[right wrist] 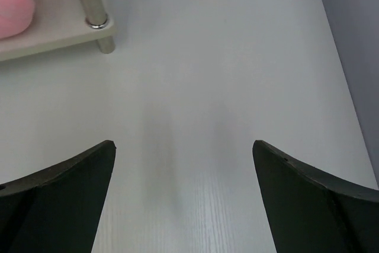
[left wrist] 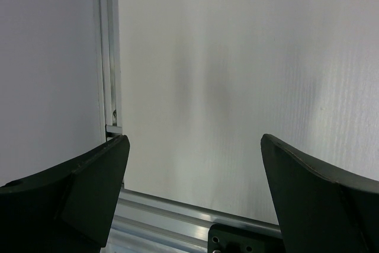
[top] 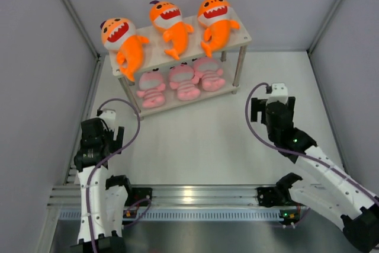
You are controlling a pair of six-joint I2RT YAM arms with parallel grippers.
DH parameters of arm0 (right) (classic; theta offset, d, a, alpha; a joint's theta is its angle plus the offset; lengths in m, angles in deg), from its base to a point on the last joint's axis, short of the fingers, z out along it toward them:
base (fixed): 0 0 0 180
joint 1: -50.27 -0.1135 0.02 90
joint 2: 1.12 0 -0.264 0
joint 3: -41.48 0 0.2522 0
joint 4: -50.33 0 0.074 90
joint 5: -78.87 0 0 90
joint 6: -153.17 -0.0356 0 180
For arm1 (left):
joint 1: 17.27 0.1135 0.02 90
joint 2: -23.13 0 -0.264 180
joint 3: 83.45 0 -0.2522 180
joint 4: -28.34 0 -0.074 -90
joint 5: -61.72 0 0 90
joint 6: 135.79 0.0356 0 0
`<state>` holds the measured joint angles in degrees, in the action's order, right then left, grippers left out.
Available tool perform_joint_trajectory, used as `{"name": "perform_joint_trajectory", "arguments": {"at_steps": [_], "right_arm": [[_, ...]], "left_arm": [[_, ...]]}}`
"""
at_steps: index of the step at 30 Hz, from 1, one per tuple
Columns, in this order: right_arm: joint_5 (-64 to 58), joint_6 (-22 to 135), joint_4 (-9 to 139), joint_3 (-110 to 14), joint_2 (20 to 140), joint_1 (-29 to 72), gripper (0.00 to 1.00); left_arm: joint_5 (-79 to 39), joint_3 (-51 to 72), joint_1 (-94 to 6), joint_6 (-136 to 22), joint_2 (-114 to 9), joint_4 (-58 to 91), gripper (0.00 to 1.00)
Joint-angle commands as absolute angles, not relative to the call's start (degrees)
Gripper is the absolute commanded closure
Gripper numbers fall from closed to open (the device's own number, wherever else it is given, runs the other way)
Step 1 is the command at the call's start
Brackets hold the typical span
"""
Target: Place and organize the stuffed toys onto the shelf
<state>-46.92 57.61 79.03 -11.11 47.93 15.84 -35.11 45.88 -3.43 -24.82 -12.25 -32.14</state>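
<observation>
Six stuffed toys [top: 169,22] fill the shelf [top: 239,65], which stands at the far edge of the bench [top: 207,146], nearer its far left corner. Three orange sharks [top: 216,21] lie in a row on the top board, heads toward the far edge and tails reaching the board's near rim. Three pink striped creatures [top: 185,82] sit side by side on the lower board beneath them, touching one another.

No toy shows on the open bench in any view, so the placing looks done and the sorting by kind looks complete. At most, the leftmost shark, lying close to the board's left end, might want a little straightening.

The left gripper [left wrist: 194,146] hangs by the near left corner, its jaws wide apart and holding nothing. The right gripper [right wrist: 183,146] hovers over the right half of the bench, near the shelf's right leg, jaws likewise spread and empty. A pink toy's edge shows at the top left of its wrist view.

The bench is a pale, matte white board with a faint grain. Plain grey wall panels [top: 35,57] box it in on three sides, and an aluminium rail [top: 195,195] carries the arm bases along the near edge.
</observation>
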Motion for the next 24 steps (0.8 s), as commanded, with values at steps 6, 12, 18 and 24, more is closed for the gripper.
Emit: {"name": "perform_joint_trajectory", "arguments": {"at_steps": [6,12,18,24], "right_arm": [[-37.16,50.17,78.59,-8.66,44.66,30.05,0.0],[-39.51,41.48,78.68,-11.47,48.96,30.59,0.01],[-40.92,40.67,76.75,-10.95,49.33,30.59,0.01],[-43.47,38.57,76.04,-10.6,49.41,30.59,0.01]], "left_arm": [[-34.53,45.0,-3.04,-24.79,-12.21,-31.65,0.01],[-34.17,45.0,-3.04,-24.44,-12.03,-31.65,0.01],[-34.17,45.0,-3.04,-24.44,-12.64,-31.56,0.01],[-34.17,44.99,-3.04,-24.61,-13.44,-31.56,0.01]]}}
